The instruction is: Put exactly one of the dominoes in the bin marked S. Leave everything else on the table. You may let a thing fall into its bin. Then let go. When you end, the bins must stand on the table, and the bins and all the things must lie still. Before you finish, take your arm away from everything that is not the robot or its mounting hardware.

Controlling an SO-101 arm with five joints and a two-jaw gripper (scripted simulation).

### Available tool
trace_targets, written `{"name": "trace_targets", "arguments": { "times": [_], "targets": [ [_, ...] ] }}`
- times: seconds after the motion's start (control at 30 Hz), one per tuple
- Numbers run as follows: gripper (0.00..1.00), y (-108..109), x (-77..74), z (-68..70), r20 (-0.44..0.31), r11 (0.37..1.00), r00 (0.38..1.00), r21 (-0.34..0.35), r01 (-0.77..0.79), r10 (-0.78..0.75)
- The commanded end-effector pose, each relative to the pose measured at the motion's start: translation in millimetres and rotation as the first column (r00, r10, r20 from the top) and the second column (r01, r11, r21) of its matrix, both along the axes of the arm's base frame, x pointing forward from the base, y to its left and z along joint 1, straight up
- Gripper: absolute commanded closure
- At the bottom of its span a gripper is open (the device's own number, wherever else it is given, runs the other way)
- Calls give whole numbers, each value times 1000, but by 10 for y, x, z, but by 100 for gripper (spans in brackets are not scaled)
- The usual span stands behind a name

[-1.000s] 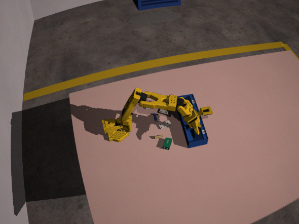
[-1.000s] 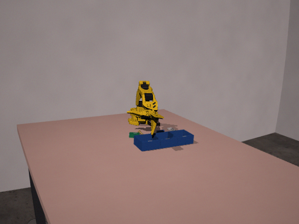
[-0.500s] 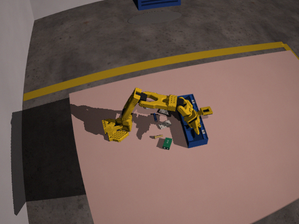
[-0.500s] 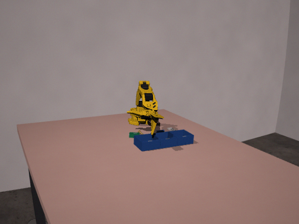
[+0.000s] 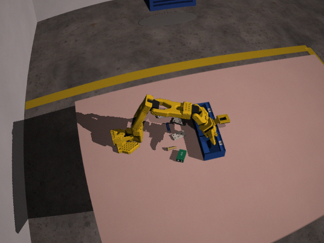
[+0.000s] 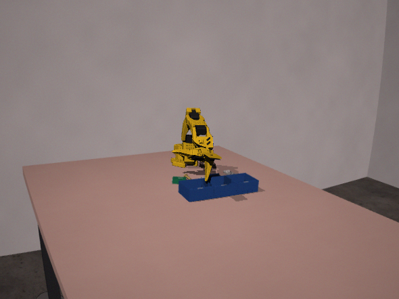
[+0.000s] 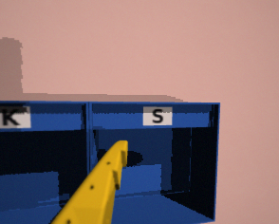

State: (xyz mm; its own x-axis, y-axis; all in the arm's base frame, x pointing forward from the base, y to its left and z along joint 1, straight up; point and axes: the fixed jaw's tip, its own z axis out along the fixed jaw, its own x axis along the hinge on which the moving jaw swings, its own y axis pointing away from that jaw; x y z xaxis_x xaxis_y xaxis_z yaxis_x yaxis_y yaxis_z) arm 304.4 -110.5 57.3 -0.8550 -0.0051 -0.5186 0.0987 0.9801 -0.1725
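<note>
A blue row of bins stands on the pink table. In the wrist view its end compartment bears the label S, and the one beside it the label K. My gripper is open and empty, with its jaws spread wide above the S end. The yellow fixed jaw points down into the S compartment. That compartment's floor is part lit and part in shadow, and I cannot tell whether anything lies in it. A white domino lies on the table left of the bins.
A green block, a small tan piece and a small blue piece lie on the table between the arm's base and the bins. More small things lie in shadow under the arm.
</note>
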Motion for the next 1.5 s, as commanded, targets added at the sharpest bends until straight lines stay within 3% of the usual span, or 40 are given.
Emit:
{"name": "trace_targets", "arguments": {
  "times": [0.0,0.5,1.47],
  "targets": [
    [0,150,93,197,93,1000,996,5,-3,2],
    [0,640,111,198,135,994,991,111,-10,-5],
    [0,704,80,235,146,992,989,122,-14,-4]
  ]
}}
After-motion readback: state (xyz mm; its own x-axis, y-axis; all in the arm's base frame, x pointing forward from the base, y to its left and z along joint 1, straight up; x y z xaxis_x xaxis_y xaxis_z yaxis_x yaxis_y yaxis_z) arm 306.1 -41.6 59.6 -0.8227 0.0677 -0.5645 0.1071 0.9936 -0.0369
